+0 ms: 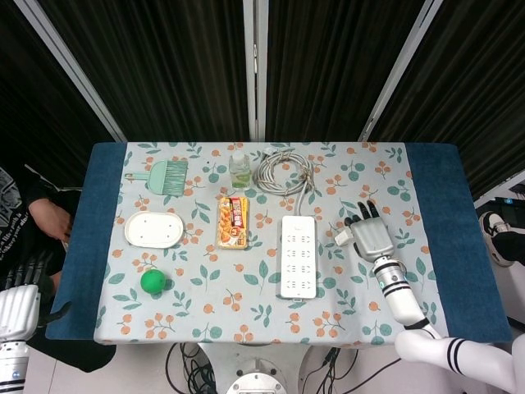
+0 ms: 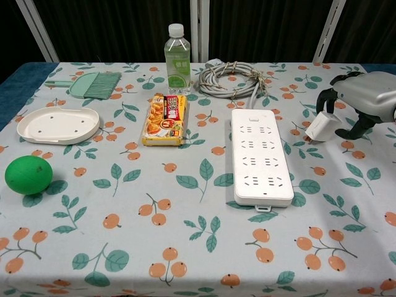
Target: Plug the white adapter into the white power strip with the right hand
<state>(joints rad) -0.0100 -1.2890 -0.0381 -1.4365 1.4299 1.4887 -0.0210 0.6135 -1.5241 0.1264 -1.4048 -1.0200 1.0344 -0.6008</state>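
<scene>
The white power strip (image 1: 299,256) (image 2: 261,156) lies flat in the middle right of the table, its sockets facing up, none of them occupied. Its grey cable (image 1: 284,171) (image 2: 232,78) is coiled behind it. My right hand (image 1: 373,238) (image 2: 362,104) hovers just right of the strip. Its open fingers stand around the small white adapter (image 1: 343,237) (image 2: 320,125) on the cloth at its left side, level with the strip's upper half and a short gap away from it. My left hand (image 1: 18,308) hangs off the table's front left corner, holding nothing.
A snack pack (image 1: 233,222) (image 2: 165,119) lies left of the strip, with a clear bottle (image 1: 239,170) (image 2: 177,51) behind it. Further left are a white dish (image 1: 153,229) (image 2: 59,124), a green ball (image 1: 152,281) (image 2: 28,174) and a green brush (image 1: 164,176) (image 2: 93,85).
</scene>
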